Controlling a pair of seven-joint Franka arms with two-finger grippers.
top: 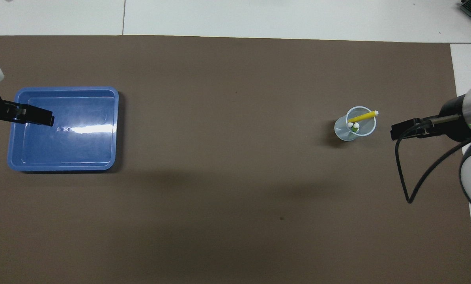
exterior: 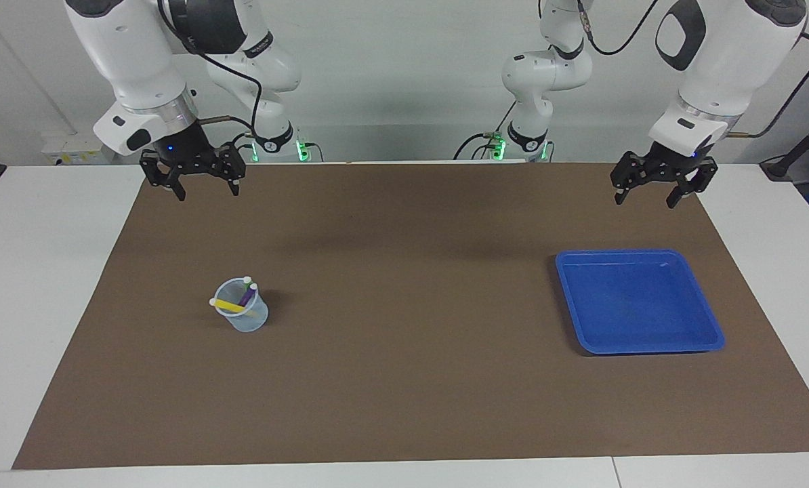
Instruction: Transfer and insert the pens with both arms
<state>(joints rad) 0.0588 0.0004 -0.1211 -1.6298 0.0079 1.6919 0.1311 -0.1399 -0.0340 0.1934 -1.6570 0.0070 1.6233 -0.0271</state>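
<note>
Judging by looks, you'll find the 3 thin purple, yellow and green marker pens [exterior: 236, 300] in the clear plastic cup [exterior: 244, 318] light, stiff and slippery, so pinch a protruding pale end, both the left hand [exterior: 655, 192] and right hand [exterior: 193, 184] hanging released.

A blue tray [top: 62, 163] lies on the brown mat [top: 219, 177] toward the left arm's end. A clear cup [top: 344, 132] toward the right arm's end holds the pens [top: 361, 116].

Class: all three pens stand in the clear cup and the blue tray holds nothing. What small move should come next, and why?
Probably none beyond parking: the pens already sit in the cup, the tray is bare, and both the right end effector and left end effector hang open and empty, raised near the robots. I would judge the task finished.
</note>
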